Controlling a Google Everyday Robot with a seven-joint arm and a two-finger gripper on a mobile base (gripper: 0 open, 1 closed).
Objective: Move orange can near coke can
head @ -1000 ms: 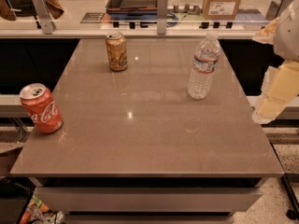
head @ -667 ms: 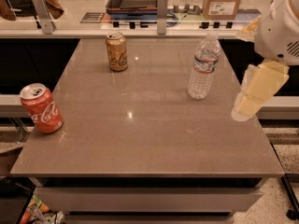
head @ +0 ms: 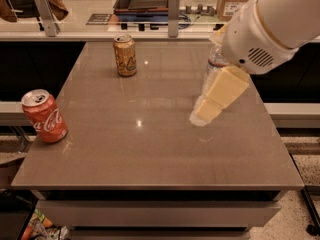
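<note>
The table (head: 150,149) is the biggest thing here: a grey-brown glossy top that fills most of the camera view. The white robot arm (head: 270,24) comes in over the table's far right corner and slopes down toward the middle of the table. At its end, the cream-coloured gripper (head: 206,110) hangs over the right half of the table, tilted down and to the left, with its tip well above the surface. Whether the gripper is open or closed I cannot tell from this angle. It holds no can.

A clear plastic bottle (head: 214,60) stands on the right half of the table, directly behind the gripper and mostly hidden by it. The gripper possibly touches the bottle, but the view does not make this sure.

The coke can (head: 44,115) stands upright at the left edge of the table, near the front, with its long axis vertical and the white script facing the camera.

The orange can (head: 125,54) stands upright near the far edge of the table, a little left of centre, its long axis vertical and the silver top up. It is well apart from the coke can and from the gripper.
</note>
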